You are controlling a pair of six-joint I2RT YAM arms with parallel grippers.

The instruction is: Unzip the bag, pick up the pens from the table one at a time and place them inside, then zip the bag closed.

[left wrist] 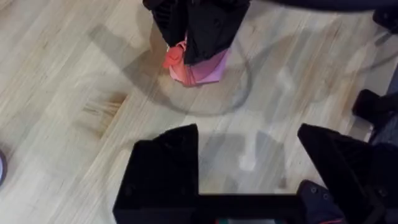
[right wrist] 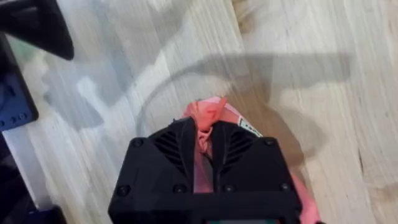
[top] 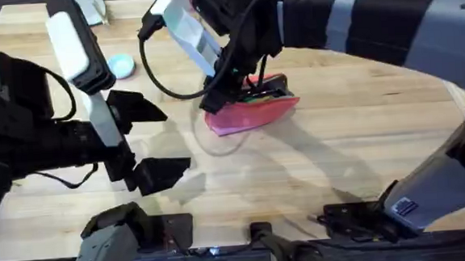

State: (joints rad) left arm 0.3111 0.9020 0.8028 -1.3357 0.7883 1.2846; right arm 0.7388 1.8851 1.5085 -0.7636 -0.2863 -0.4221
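The coral-pink bag point(top: 257, 115) lies on the light wooden table point(top: 362, 139) near the middle, its top edge gaping dark. My right gripper point(top: 224, 94) reaches across from the right and is shut on the bag's left end; in the right wrist view the pink fabric point(right wrist: 208, 113) is bunched between the black fingers point(right wrist: 168, 149). My left gripper point(top: 170, 139) hovers open to the left of the bag, apart from it, with nothing between its fingers. In the left wrist view the bag point(left wrist: 202, 70) sits beyond the open left gripper point(left wrist: 247, 134). The pens are out of view.
A small light-blue round object point(top: 121, 66) lies at the back left. A white object point(top: 95, 5) stands at the far edge. Bare wood stretches to the right and in front of the bag. The table's right edge curves away at the far right.
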